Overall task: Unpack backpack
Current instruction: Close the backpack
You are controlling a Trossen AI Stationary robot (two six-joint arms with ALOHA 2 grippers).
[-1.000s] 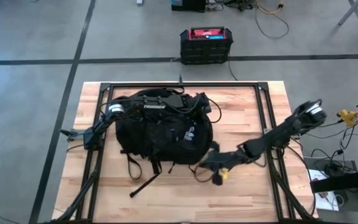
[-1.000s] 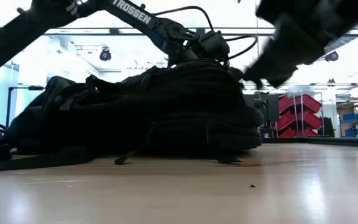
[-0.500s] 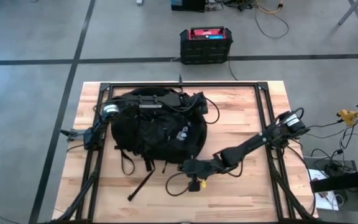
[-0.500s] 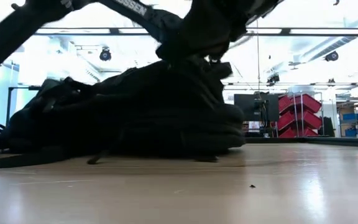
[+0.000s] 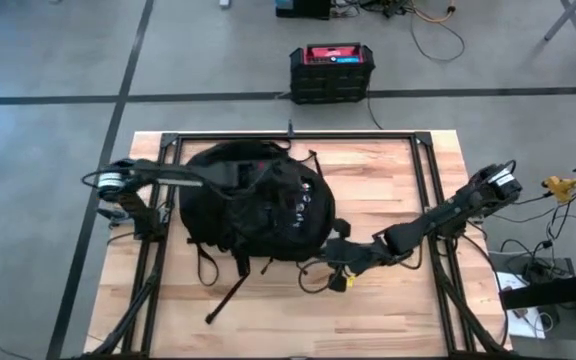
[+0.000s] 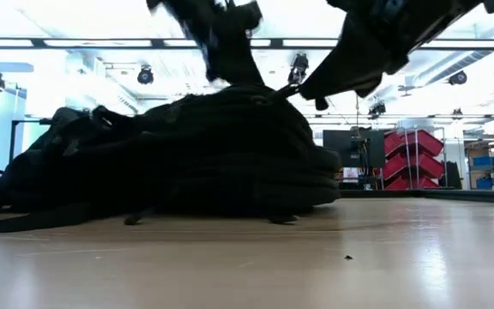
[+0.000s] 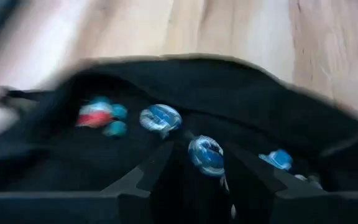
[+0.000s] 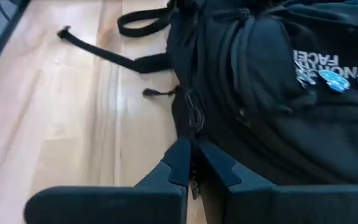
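You see a black backpack [image 5: 258, 205] on a pale, blond wood-grain surface [image 5: 388, 190]. White lettering [image 8: 319, 67] is printed on the black fabric, and round patches [image 7: 160, 117] in blue and white sit near it, with one in red and teal. Its straps [image 8: 98, 48] are black too. Both arms are dark, and each end effector is black: the right end effector [image 8: 191, 163] and the left end effector [image 7: 194, 171]. You also have a small yellow bit [image 5: 338, 283] beside the right arm.
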